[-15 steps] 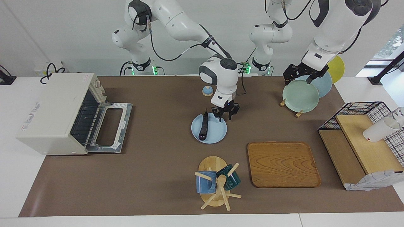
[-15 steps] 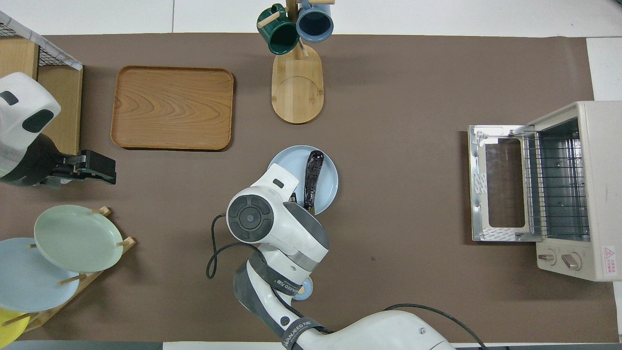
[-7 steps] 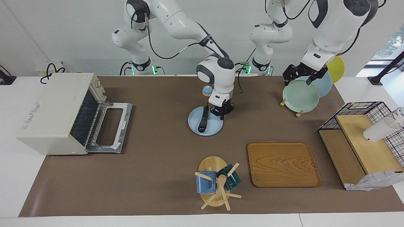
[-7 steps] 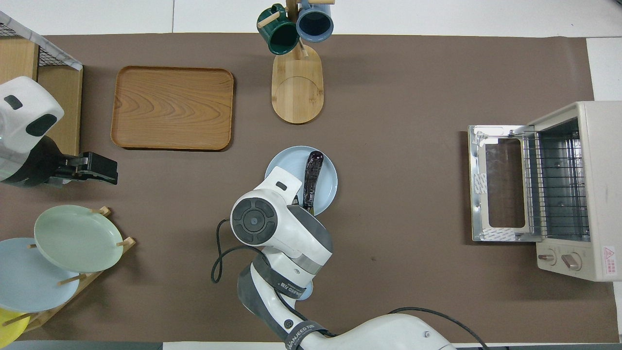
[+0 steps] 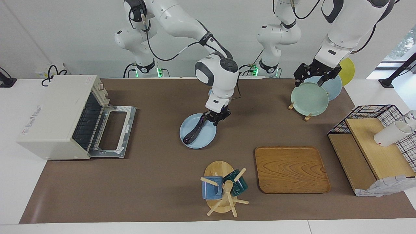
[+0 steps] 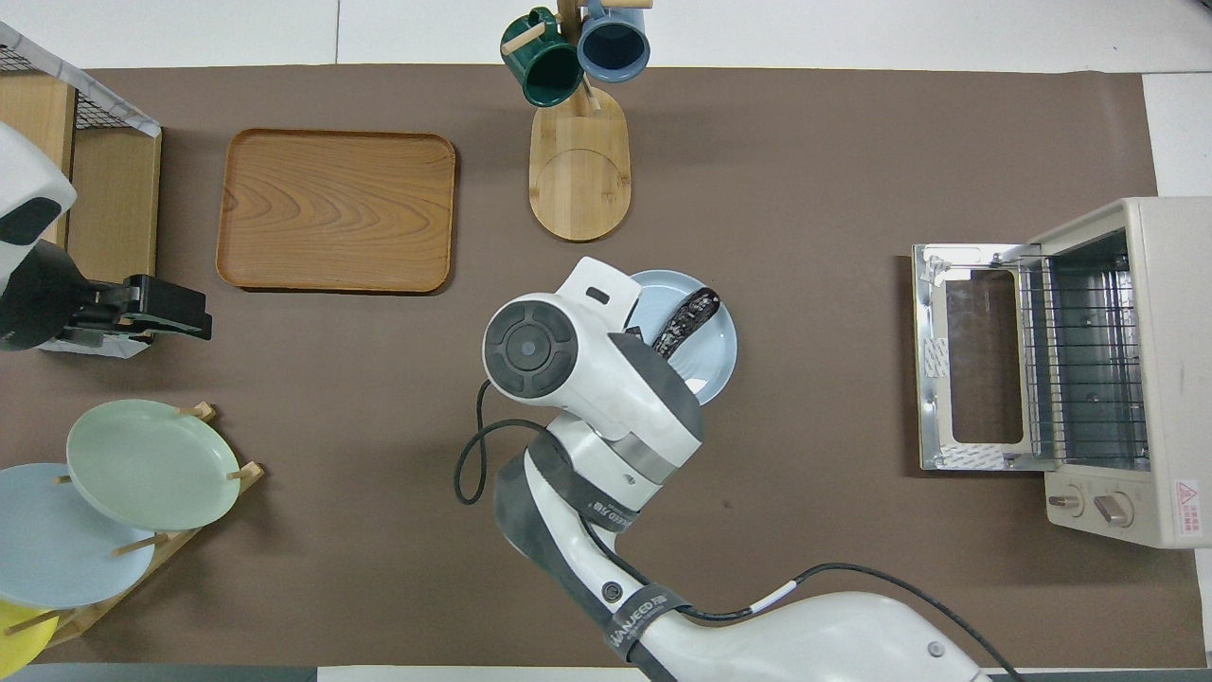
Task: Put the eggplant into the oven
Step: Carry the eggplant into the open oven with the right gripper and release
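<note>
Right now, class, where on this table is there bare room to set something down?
Bare brown mat lies between the cream-white toaster oven and the wooden mug rack. The flat wooden tray is bare. It is crowded around the pale-blue plate, where the right gripper grips the rim beside the dark purple eggplant.

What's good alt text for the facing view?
The right pincer is shut on the rim of a blue plate with an eggplant on it. An oven stands open at the right arm's end; the left pincer hangs open over a plate rack.
</note>
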{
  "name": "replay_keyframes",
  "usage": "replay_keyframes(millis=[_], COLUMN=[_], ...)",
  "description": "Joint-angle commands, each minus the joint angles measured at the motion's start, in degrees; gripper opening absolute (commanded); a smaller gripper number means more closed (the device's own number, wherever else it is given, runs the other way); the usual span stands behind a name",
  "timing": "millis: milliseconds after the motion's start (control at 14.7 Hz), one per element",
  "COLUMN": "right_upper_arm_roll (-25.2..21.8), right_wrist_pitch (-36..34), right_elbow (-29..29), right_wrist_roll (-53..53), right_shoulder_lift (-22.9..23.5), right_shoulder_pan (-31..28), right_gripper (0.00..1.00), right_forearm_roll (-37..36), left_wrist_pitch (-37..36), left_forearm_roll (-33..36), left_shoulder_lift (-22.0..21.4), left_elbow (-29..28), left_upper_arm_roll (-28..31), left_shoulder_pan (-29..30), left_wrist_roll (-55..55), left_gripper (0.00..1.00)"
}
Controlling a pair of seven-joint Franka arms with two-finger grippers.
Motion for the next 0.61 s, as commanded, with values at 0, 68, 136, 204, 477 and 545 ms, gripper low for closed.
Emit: replay_keyframes(millis=[0, 68, 136, 204, 477, 545], right_upper_arm_roll=[0.62, 0.62, 0.62, 0.62, 0.71, 0.71], right_wrist_pitch=[-5.89, -7.4, -8.28, -8.81, -6.98, -5.14], right_elbow=[-3.55, -6.18, -9.34, -12.15, -22.71, -24.9], right_wrist_roll=[-3.65, -5.75, -8.21, -10.84, -20.78, -23.5], right_shoulder_lift=[-6.39, -9.55, -12.97, -16.05, -24.24, -25.56], right_shoulder_pan=[-3.78, -5.1, -7.55, -9.84, -21.96, -24.77], right_gripper=[0.0, 0.0, 0.0, 0.0, 0.0, 0.0], right_forearm_roll=[-2.45, -3.41, -4.12, -4.3, -4.3, -4.3], left_wrist_pitch=[-1.68, -2.03, -2.03, -2.2, -3.26, -3.35], left_forearm_roll=[-0.43, -0.43, -0.43, -0.43, -0.43, -0.43], left_shoulder_lift=[0.86, 0.77, 0.77, 0.77, 0.94, 0.94], left_elbow=[1.29, 1.2, 1.2, 1.2, 1.2, 1.2], left_upper_arm_roll=[0.18, 0.09, 0.09, 0.09, 0.0, 0.0], left_shoulder_pan=[0.27, 0.35, 0.36, 0.36, 0.88, 0.97], left_wrist_roll=[1.12, 1.2, 1.21, 1.21, 1.21, 1.21], left_gripper=[1.0, 1.0, 1.0, 1.0, 1.0, 1.0])
